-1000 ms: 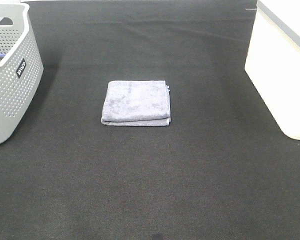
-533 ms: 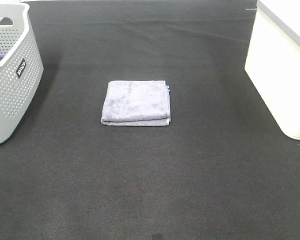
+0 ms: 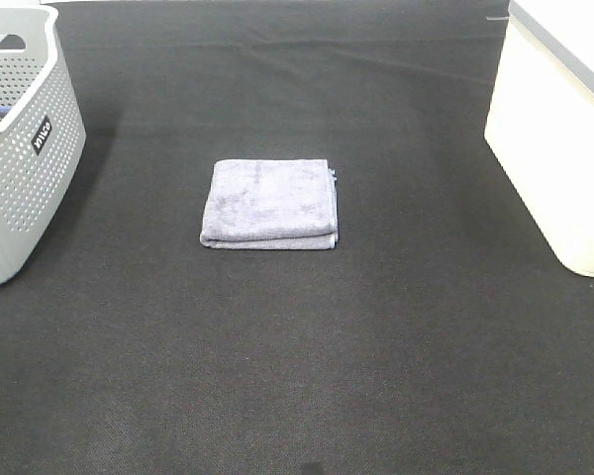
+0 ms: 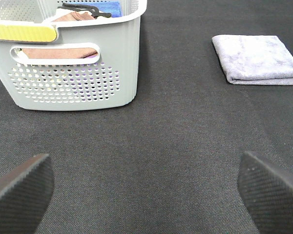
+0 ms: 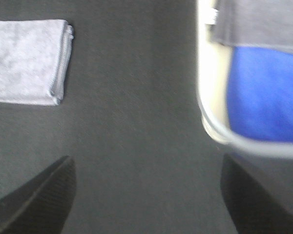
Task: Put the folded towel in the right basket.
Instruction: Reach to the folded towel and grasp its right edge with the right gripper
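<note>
The folded grey-lilac towel (image 3: 269, 203) lies flat in the middle of the black mat. It also shows in the left wrist view (image 4: 257, 58) and in the right wrist view (image 5: 29, 61). The right basket (image 3: 564, 129) is cream-white and stands at the mat's right edge. In the right wrist view its rim (image 5: 210, 112) shows, with a blue cloth (image 5: 263, 92) and a grey one inside. Neither gripper shows in the high view. My left gripper (image 4: 146, 190) is open and empty over bare mat. My right gripper (image 5: 146, 195) is open and empty beside the right basket.
A grey perforated basket (image 3: 20, 148) stands at the left edge; the left wrist view shows it (image 4: 73, 63) holding several cloths. The black mat (image 3: 297, 366) covers the whole surface.
The high view shows no change. The towel and both baskets have stayed in place.
</note>
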Available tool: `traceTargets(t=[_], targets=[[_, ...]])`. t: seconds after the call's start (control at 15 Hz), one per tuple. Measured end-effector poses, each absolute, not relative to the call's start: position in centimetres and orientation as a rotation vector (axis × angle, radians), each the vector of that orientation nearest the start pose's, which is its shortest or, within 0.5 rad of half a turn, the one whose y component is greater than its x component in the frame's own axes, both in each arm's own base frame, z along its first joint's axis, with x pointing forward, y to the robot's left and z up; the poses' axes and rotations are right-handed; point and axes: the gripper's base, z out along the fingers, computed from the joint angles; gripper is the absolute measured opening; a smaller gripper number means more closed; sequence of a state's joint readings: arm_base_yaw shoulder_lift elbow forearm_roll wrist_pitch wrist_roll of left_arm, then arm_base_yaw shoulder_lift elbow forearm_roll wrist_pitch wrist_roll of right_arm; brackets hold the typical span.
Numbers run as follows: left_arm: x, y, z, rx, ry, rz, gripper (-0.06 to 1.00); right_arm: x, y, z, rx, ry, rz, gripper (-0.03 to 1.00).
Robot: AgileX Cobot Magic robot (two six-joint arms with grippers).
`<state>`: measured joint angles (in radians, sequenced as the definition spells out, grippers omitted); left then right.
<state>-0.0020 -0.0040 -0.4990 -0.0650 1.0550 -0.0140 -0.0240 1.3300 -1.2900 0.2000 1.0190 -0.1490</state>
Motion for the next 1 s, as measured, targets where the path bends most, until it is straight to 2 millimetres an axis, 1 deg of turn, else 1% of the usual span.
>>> traceTargets(t=[0.07, 0.2, 0.27, 0.33, 0.47, 0.6, 0.67, 0.73, 0.8, 1.0], targets=[[-0.5, -0.5, 27.8, -0.009, 2.035, -0.088, 0.97, 29.7, 1.0, 36.2, -0.105, 2.542, 0.219, 0.76], [-0.5, -0.5, 27.8, -0.009, 2.035, -0.088, 0.97, 32.8, 1.5, 35.3, -0.131, 2.557, 0.263, 0.76], [-0.5, -0.5, 27.8, -0.009, 2.035, -0.088, 0.97, 34.1, 2.1, 34.9, -0.165, 2.566, 0.27, 0.76], [-0.5, -0.5, 27.8, -0.009, 2.035, -0.088, 0.97, 35.4, 3.2, 34.1, -0.214, 2.58, 0.281, 0.76], [-0.5, -0.5, 27.8, -0.009, 2.035, -0.088, 0.97, 37.4, 6.3, 33.0, -0.327, 2.604, 0.312, 0.76], [-0.5, -0.5, 27.8, -0.009, 2.035, -0.088, 0.97, 39.5, 9.3, 31.2, -0.421, 2.632, 0.339, 0.76], [-0.5, -0.5, 27.8, -0.009, 2.035, -0.088, 0.97, 40.4, 10.5, 30.3, -0.454, 2.653, 0.357, 0.76], [-0.5, -0.5, 27.8, -0.009, 2.035, -0.088, 0.97, 41.4, 11.4, 29.5, -0.469, 2.674, 0.385, 0.76], [-0.5, -0.5, 27.8, -0.009, 2.035, -0.088, 0.97, 41.4, 11.4, 29.5, -0.469, 2.674, 0.385, 0.76], [-0.5, -0.5, 27.8, -0.009, 2.035, -0.088, 0.97, 44.3, 12.8, 25.9, -0.453, 2.787, 0.503, 0.76]])
